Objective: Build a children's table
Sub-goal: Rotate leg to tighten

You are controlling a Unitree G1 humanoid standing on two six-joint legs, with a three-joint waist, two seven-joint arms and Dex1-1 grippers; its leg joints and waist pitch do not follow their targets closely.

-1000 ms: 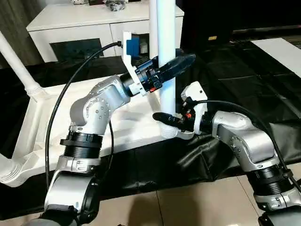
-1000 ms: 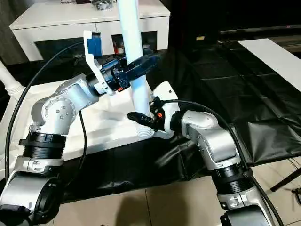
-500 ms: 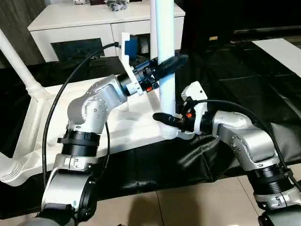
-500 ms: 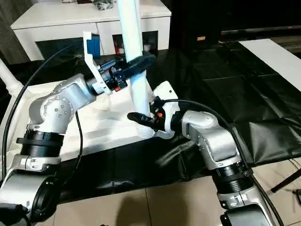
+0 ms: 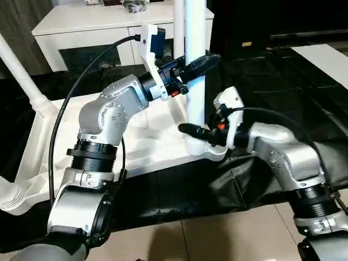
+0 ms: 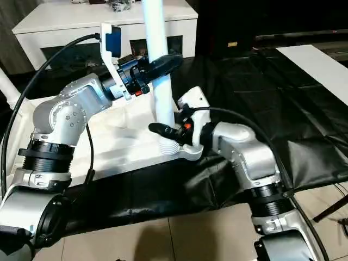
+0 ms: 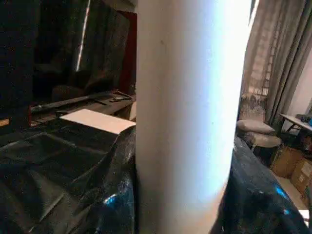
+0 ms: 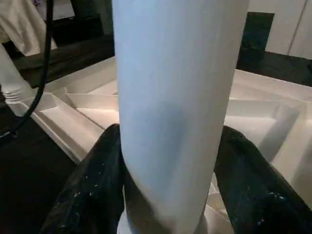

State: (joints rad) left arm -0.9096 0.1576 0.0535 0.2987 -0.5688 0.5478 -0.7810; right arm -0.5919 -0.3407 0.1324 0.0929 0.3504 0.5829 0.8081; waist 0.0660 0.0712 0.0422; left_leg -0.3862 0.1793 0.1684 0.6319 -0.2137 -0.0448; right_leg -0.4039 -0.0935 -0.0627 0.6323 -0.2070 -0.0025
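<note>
White round leg between black hands' fingers.

- white table leg stands upright, right up close
- black gripper fingers sit tight against both its sides
- black sheeting and a grey curtain behind

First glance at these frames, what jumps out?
The tall white leg standing upright at the near corner of the upturned table top, with both grippers around it: the left gripper higher up, the right gripper low by the socket. Behind stands a white cabinet.
</note>
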